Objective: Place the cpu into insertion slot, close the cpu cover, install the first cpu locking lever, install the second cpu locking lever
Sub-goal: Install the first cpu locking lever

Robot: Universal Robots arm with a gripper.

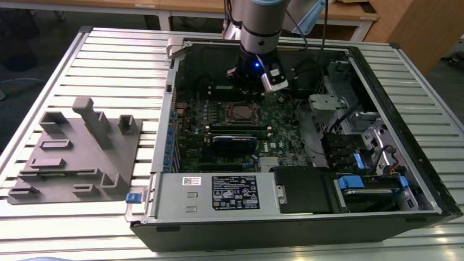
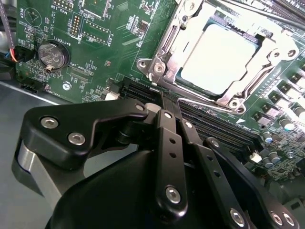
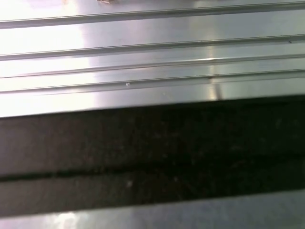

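The cpu (image 2: 223,56), a pale metal square washed out by glare, lies in the insertion slot (image 2: 157,67) on the green motherboard. The silvery cpu cover (image 2: 253,79) lies flat around it as a frame. My gripper (image 2: 166,106) hangs a little short of the socket's near corner, over the long black card slots. Its black fingers are shut together with nothing between them. In the exterior view the arm's wrist (image 1: 255,65) reaches down into the open computer case just behind the insertion slot (image 1: 239,112).
The open case (image 1: 406,217) lies on a slatted metal table (image 1: 108,49). A grey fixture block (image 1: 76,155) stands at the exterior view's left. Around the socket are a coin battery (image 2: 51,55), drive bays (image 1: 362,157) and a power supply (image 1: 217,193).
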